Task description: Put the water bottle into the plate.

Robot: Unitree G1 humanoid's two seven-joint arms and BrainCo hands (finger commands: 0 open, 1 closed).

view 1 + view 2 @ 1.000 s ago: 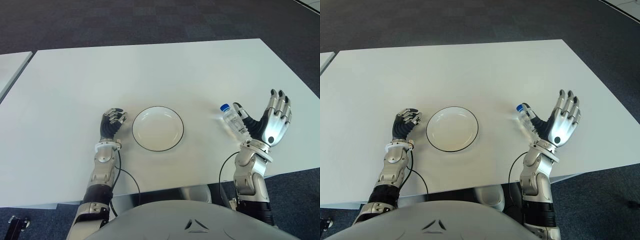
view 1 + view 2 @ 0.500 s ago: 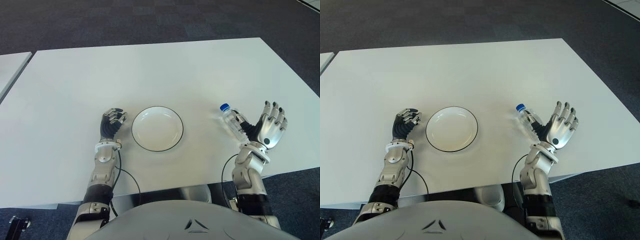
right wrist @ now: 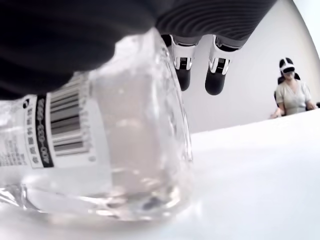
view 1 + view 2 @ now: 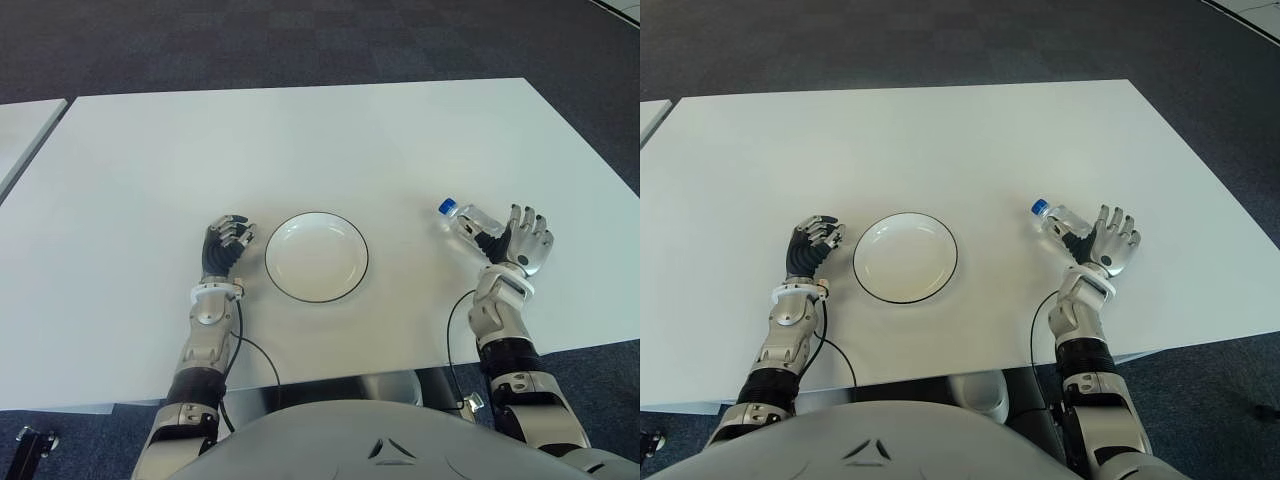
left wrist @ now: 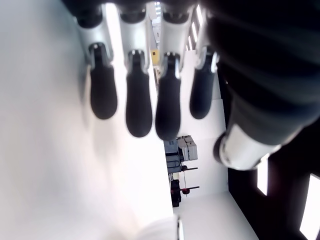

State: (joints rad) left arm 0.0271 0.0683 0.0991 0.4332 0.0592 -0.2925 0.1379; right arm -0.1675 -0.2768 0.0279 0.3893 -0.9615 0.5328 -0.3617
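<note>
Bottle spot: the water bottle (image 4: 465, 220) is lying on its side on the white bench (image 4: 300, 140), well off to the right of the plate (image 4: 316, 257), nothing in between them.

Bottle direction: blue cap end points toward the plate and a bit away from the robot, the base is tucked in by the palm. So the long axis runs roughly flat along the bench, on a diagonal from the hand out toward the far left.

Right hand: the right hand (image 4: 520, 243) is right up against the base end, palm behind it, fingers spread and sticking up. The wrist view shows two fingertips (image 3: 216, 80) hanging past the bottle with air around them, so it looks open, not clamped on anything yet.

Left hand: the left hand (image 4: 224, 243) shows just left of the plate, fingers curled in, holding nothing.

Risk 1: it's a round clear bottle on its side, so if the fingers close unevenly it'll probably just roll or squirt out from under the palm.

Risk 2: the palm is at the base end, so a grab there could let the cap end droop or swing once lifted.

Risk 3: the plate is shallow, and a bottle laid down sideways could roll over the rim (image 4: 362, 262) if it's let go with any spin.
</note>
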